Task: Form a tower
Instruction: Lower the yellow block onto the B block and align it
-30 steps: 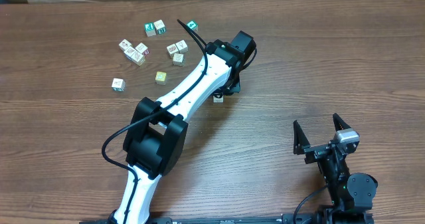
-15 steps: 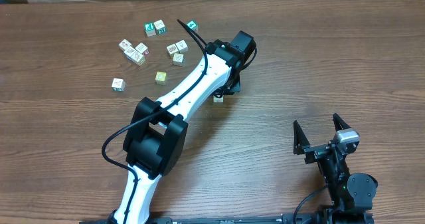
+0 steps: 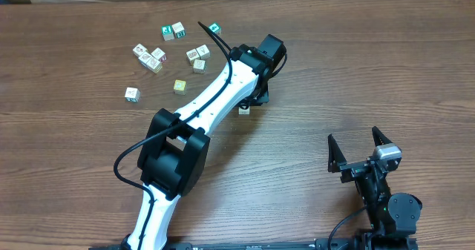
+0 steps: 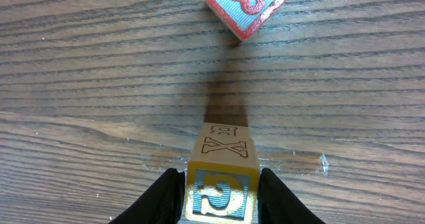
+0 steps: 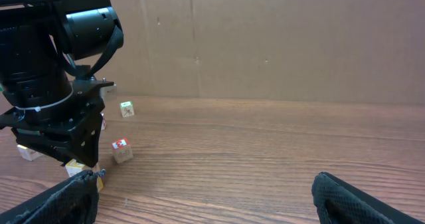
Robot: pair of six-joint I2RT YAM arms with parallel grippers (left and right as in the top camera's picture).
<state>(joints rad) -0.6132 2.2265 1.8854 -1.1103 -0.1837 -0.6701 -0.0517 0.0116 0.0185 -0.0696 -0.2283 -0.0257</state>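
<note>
My left gripper (image 4: 220, 177) has its fingers (image 4: 169, 197) pressed against both sides of a yellow cube (image 4: 221, 164) that rests on the wood table (image 4: 80, 84). An X shows on the cube's side and a yellow letter on blue on top. A red-marked cube (image 4: 246, 8) lies just beyond it. From the right wrist, the left gripper (image 5: 74, 154) reaches down to the yellow cube (image 5: 78, 167), with the red-marked cube (image 5: 121, 149) to its right. No tower is in view. My right gripper (image 3: 352, 136) stands open and holds nothing, near the front right.
Several loose cubes (image 3: 156, 59) lie scattered at the back left, with a teal one (image 3: 214, 29) farthest right. The white left arm (image 3: 200, 109) runs diagonally across the middle. A cardboard wall (image 5: 265, 38) closes the far side.
</note>
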